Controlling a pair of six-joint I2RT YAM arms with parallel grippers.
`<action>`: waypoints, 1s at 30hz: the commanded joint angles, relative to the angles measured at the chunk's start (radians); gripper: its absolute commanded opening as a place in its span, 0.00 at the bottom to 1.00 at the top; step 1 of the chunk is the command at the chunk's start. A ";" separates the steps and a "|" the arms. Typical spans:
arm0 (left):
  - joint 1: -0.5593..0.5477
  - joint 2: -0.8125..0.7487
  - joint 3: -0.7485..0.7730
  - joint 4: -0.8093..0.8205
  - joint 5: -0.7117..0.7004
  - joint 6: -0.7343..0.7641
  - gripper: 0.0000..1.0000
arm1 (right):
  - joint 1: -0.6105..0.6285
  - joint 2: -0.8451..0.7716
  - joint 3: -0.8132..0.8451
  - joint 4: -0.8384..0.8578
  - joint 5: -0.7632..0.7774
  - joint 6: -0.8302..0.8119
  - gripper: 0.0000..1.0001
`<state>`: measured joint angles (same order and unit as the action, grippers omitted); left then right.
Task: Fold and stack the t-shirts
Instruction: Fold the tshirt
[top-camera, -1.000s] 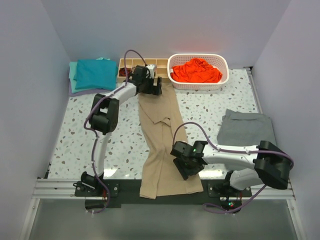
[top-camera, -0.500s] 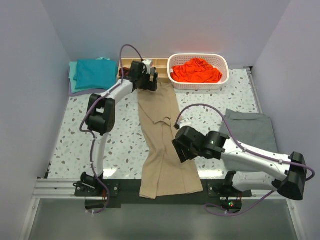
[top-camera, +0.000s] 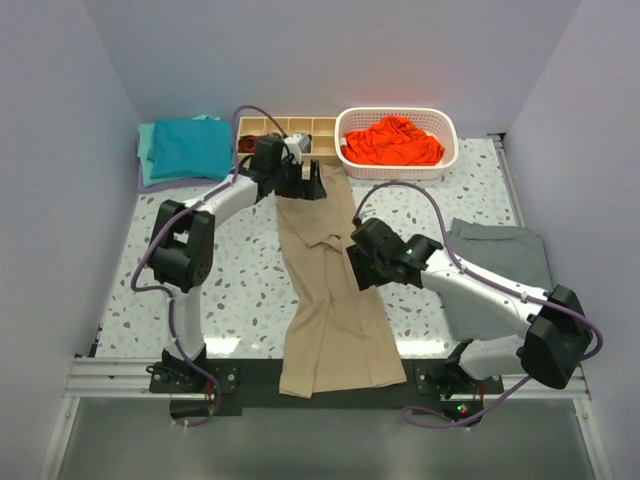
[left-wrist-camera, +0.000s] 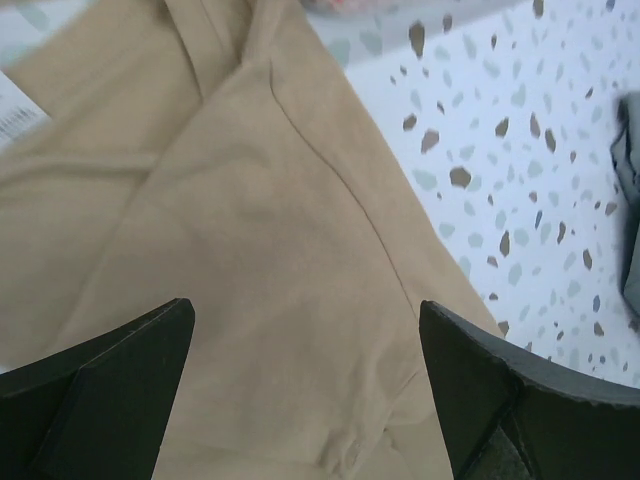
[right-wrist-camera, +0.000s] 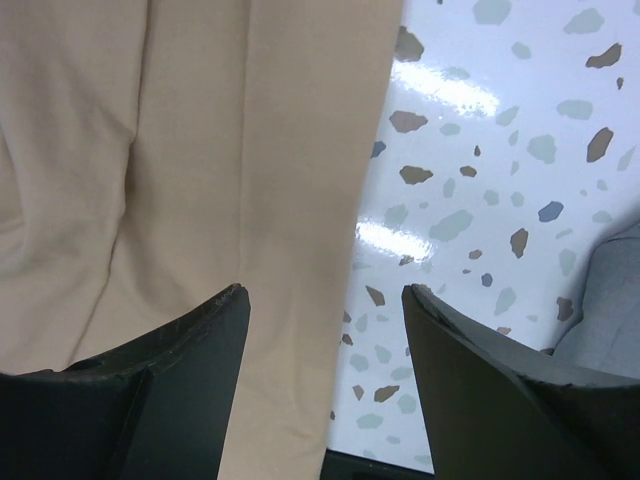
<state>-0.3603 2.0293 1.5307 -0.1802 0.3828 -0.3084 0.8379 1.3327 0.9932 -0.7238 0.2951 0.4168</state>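
Our right end effector (top-camera: 360, 268) has moved up the tan t-shirt (top-camera: 325, 300) toward the basket (top-camera: 450, 160), jaws spread and empty like the left end effector (top-camera: 308, 182) nearer the basket, so we judge this long strip, lying just below the basket, is not yet folded crosswise.
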 joint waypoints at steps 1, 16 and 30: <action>-0.057 0.040 -0.064 -0.008 0.041 -0.046 1.00 | -0.043 -0.009 0.004 0.064 -0.013 -0.027 0.67; -0.060 0.272 0.239 -0.189 -0.222 0.117 1.00 | 0.057 -0.013 -0.269 0.179 -0.432 0.069 0.65; -0.066 0.125 0.201 -0.130 -0.239 0.152 1.00 | 0.171 -0.047 -0.176 0.061 -0.381 0.068 0.66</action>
<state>-0.4324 2.2917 1.7920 -0.3527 0.1661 -0.1715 1.0046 1.3468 0.7208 -0.5922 -0.1574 0.4931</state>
